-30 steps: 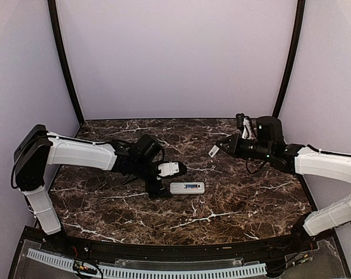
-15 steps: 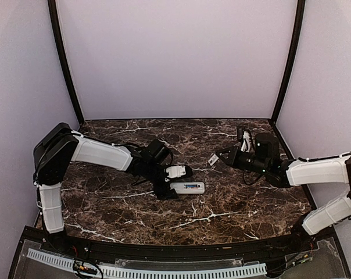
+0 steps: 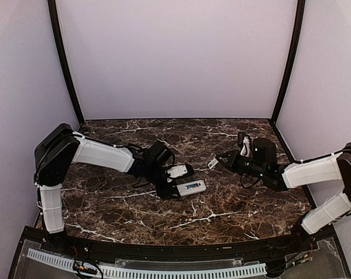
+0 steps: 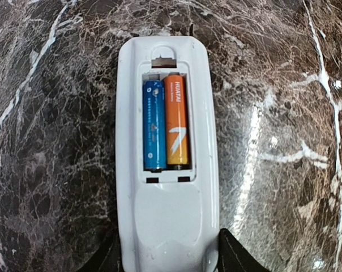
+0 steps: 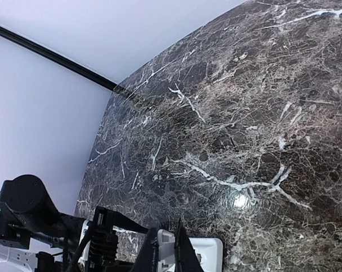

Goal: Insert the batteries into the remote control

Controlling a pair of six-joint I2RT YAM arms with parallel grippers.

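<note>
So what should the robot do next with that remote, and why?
Probably carry the small white piece in the right claw over to the remote control. Both batteries already lie in its open compartment and the left claw brackets its end, so closing the compartment seems all that remains, if that piece is the cover.

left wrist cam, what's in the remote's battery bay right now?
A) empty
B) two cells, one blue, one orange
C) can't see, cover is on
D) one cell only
B: the remote control lies back-up with its compartment uncovered, and a blue battery and an orange battery sit side by side in it.
</note>
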